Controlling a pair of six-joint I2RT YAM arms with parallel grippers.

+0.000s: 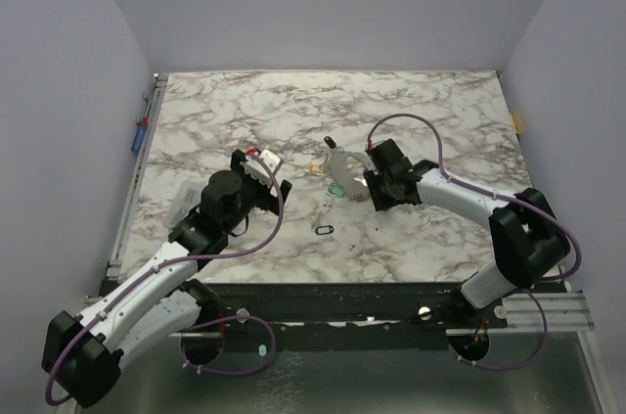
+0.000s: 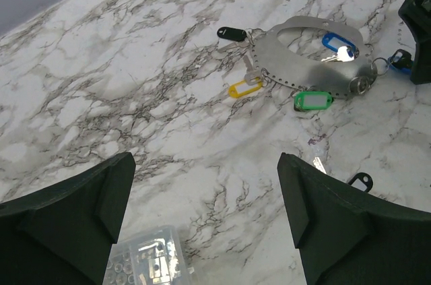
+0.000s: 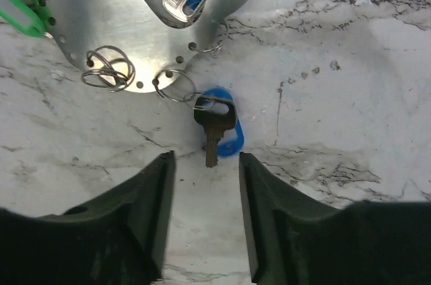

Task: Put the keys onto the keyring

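Note:
The keyring (image 2: pixel 296 73) is a flat silvery metal loop with a row of small holes, lying on the marble table; it also shows in the top view (image 1: pixel 342 171) and the right wrist view (image 3: pixel 101 22). Keys with a yellow tag (image 2: pixel 244 87), a green tag (image 2: pixel 312 100), a blue tag (image 2: pixel 333 40) and a black tag (image 2: pixel 231 32) hang round it. A dark key (image 3: pixel 213 123) on a blue tag hangs from a split ring at its edge. My right gripper (image 3: pixel 205 164) is open and empty, fingertips just short of that key. My left gripper (image 2: pixel 205 191) is open and empty, well back from the keyring.
A loose silver key (image 2: pixel 318 163) and a small black oval ring (image 2: pixel 360 180) lie on the table nearer than the keyring. A clear plastic box (image 2: pixel 145 258) of small parts sits under my left gripper. Grey walls enclose the table.

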